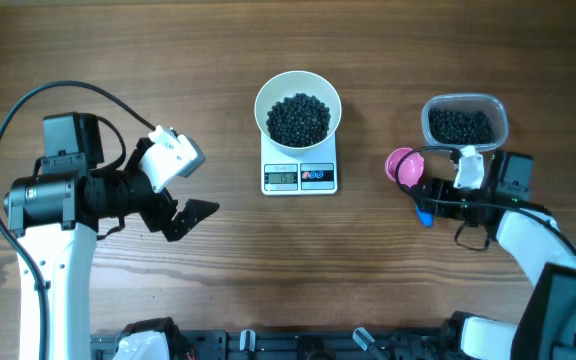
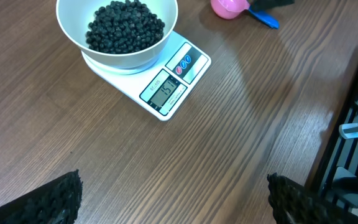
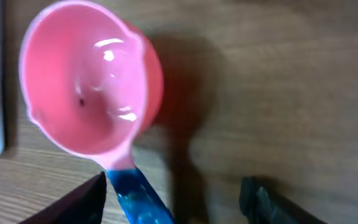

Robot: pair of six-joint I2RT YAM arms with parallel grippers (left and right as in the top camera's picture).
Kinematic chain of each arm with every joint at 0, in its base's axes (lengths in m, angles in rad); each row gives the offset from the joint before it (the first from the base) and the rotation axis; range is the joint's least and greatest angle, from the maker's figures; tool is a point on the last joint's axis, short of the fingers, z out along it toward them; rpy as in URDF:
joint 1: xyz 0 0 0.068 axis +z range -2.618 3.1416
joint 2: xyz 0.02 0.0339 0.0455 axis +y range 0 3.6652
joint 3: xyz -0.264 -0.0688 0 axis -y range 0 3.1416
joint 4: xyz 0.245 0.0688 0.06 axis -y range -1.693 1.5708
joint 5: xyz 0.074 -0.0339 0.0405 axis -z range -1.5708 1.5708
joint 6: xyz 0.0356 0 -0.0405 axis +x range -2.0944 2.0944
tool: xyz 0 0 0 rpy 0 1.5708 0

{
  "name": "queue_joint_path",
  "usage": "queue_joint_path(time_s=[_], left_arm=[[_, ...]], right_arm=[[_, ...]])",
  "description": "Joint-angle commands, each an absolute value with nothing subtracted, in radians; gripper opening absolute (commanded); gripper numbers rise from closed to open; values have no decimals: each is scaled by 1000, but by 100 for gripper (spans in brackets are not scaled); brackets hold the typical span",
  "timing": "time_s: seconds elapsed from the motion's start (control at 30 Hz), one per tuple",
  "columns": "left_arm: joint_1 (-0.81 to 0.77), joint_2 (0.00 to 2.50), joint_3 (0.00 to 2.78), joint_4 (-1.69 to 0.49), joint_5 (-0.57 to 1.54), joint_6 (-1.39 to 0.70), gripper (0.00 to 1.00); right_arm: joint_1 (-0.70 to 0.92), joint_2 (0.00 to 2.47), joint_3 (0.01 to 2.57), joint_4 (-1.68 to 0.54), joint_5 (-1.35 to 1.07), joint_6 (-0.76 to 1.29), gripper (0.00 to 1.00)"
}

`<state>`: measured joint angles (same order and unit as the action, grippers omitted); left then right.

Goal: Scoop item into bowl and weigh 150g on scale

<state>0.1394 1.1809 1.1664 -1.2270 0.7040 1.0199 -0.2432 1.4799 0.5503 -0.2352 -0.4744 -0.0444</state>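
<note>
White round bowl (image 1: 263,110) sits on the small flat white rectangular scale (image 1: 300,176), well ahead of both arms and holding a dark heap of tiny black beads (image 1: 299,118). Left claw (image 1: 190,218) is released and empty. Right claw (image 1: 423,200) is at the small pink plastic scoop (image 1: 402,166). The clear plastic tub (image 1: 428,122) of beads is just beyond it.

Left wrist: left claw (image 2: 173,205) gapes wide over bare wooden surface (image 2: 229,149). Bowl (image 2: 67,31), beads (image 2: 126,25) and scale (image 2: 173,87) lie far ahead of it, display lit but hard to read.

Right wrist: scoop cup (image 3: 86,81) lies empty ahead of the right claw (image 3: 169,199), its blue handle (image 3: 135,199) running back between the fingers (image 3: 73,202), hard by one and clear of the other. It is not yet clenched.

Risks:
- An off-centre squeeze may swivel the scoop.
- A skid toward the scale could jog the reading.
- Another scoopful may overshoot.
</note>
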Motion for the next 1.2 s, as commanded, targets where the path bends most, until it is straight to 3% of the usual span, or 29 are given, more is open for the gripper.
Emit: queue_joint_path(time_s=[0.0, 0.2, 0.33, 0.4, 0.5, 0.8, 0.97, 1.17], left_arm=[[139, 1172, 1176, -1227, 704, 1040, 100], [139, 1172, 1176, -1227, 704, 1040, 100], [139, 1172, 1176, -1227, 704, 1040, 100], [139, 1172, 1176, -1227, 704, 1040, 100], [139, 1172, 1176, -1227, 704, 1040, 100], [139, 1172, 1176, -1227, 704, 1040, 100], [139, 1172, 1176, -1227, 704, 1040, 100], [139, 1172, 1176, -1227, 704, 1040, 100]], right_arm=[[-239, 1576, 535, -256, -544, -126, 66], [-239, 1577, 537, -331, -585, -200, 51], [-239, 1577, 538, -366, -584, -236, 20], [-239, 1577, 538, -368, -573, -236, 18], [-239, 1577, 539, -369, -546, -234, 4], [-240, 1526, 672, -630, -601, -265, 4], [-239, 1365, 744, -735, -720, -246, 4], [-161, 1192, 952, -828, -690, -198, 5]])
